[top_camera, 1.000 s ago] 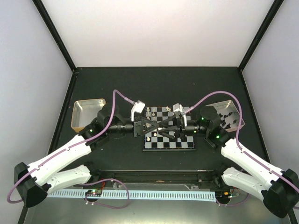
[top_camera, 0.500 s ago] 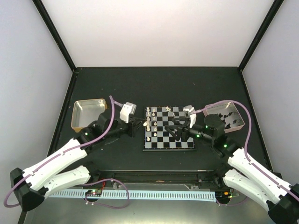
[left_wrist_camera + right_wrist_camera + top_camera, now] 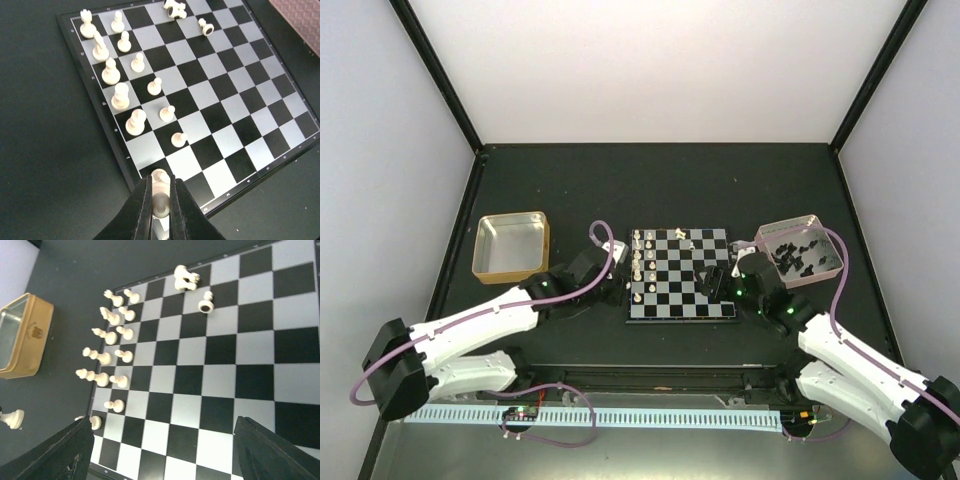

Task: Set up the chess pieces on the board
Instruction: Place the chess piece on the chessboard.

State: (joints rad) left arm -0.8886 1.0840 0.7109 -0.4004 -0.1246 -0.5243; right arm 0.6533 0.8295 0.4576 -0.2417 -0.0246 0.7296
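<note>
The board (image 3: pixel 680 292) lies mid-table. Cream-white chess pieces (image 3: pixel 120 95) stand in two columns along its left side (image 3: pixel 107 357). Two more lie toppled at the far edge (image 3: pixel 175 9). My left gripper (image 3: pixel 161 207) hangs over the board's near-left corner (image 3: pixel 622 291), shut on a white piece (image 3: pixel 161 197). My right gripper (image 3: pixel 165 450) is open above the board's near right part (image 3: pixel 712 280), its fingers (image 3: pixel 270 452) wide apart with only checks between them.
A gold metal tray (image 3: pixel 510 246) (image 3: pixel 20 335) stands left of the board. A pinkish tray (image 3: pixel 825 262) at the right holds several black pieces. One white piece (image 3: pixel 11 418) is held up in my left gripper.
The grippers met over the board's middle a second ago and have parted. The right one opened and drew back to the near right. The left one came down to the near-left corner.
</note>
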